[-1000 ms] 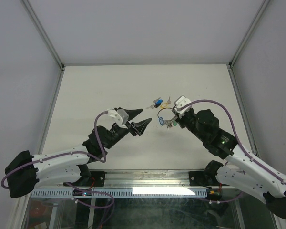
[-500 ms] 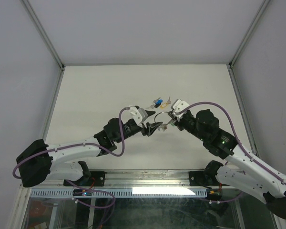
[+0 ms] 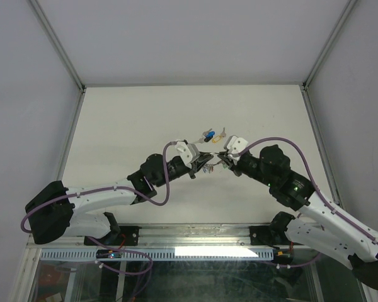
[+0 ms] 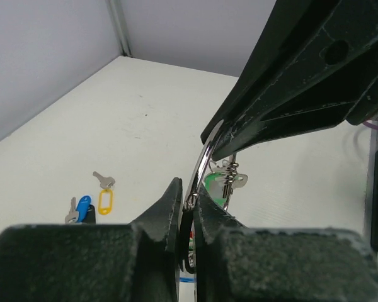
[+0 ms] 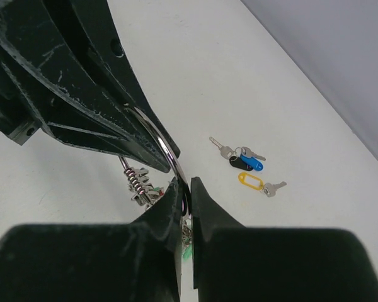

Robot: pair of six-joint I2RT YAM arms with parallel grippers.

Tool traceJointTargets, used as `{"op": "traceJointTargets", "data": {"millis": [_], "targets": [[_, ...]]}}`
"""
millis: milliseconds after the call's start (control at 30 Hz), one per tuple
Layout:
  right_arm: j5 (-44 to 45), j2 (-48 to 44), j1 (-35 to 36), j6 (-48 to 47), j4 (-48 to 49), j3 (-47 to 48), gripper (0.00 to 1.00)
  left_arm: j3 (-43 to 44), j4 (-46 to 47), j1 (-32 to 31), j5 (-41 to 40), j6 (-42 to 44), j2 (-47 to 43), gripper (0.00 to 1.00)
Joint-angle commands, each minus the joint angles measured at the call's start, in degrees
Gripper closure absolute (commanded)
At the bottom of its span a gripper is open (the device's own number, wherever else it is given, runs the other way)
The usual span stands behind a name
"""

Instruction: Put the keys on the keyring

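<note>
Keyring (image 4: 203, 165) sits above the desk (image 3: 126, 119) between the two arms, pinched from both sides. The left claw (image 4: 188, 196) is closed tight on the upper arc of the wire. The right claw (image 5: 184, 189) is closed on the ring from the opposite side, the tips of the two almost meeting. A bunch of keys with blue, red and green tags dangles under it. The keys (image 3: 209, 134), one blue-tagged and one yellow-tagged among them, lie together on the desk just beyond the claws, apart from both. The step in hand looks like steadying the ring in a two-sided hold; none of these keys is threaded yet. Next, one claw would have to release, fetch a key and work its hole onto the wire's split end while the other holds firm.
</note>
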Motion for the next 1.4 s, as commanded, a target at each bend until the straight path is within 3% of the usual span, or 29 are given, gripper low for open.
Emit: {"op": "traceJointTargets", "data": {"millis": [0, 167, 400, 600, 933, 1367], "targets": [[-1.55, -2.12, 0.01, 1.06, 5.38, 0.85, 0.91, -0.45, 2.05, -0.23, 0.20, 1.35, -2.19, 1.00], [-0.81, -4.77, 0.02, 2.10, 3.85, -0.01, 0.67, -3.08, 2.91, -0.23, 0.22, 2.06, -4.50, 1.00], [1.19, -12.04, 0.02, 1.77, 6.99, -7.18, 0.56, -5.60, 2.69, -0.23, 1.54, 2.44, -7.92, 1.00], [-1.09, -15.59, 0.02, 2.20, 10.66, -12.98, 0.57, -3.68, -2.70, -0.23, 2.52, 1.76, -10.51, 1.00], [-3.46, -16.95, 2.11, 8.08, 16.29, -18.05, 0.71, 1.04, -13.31, -0.24, 5.79, -2.71, -15.27, 1.00], [-3.30, -16.29, 19.80, 8.40, 26.80, -23.53, 0.71, 7.73, -25.00, -0.23, 5.49, -1.44, -20.59, 1.00]]}}
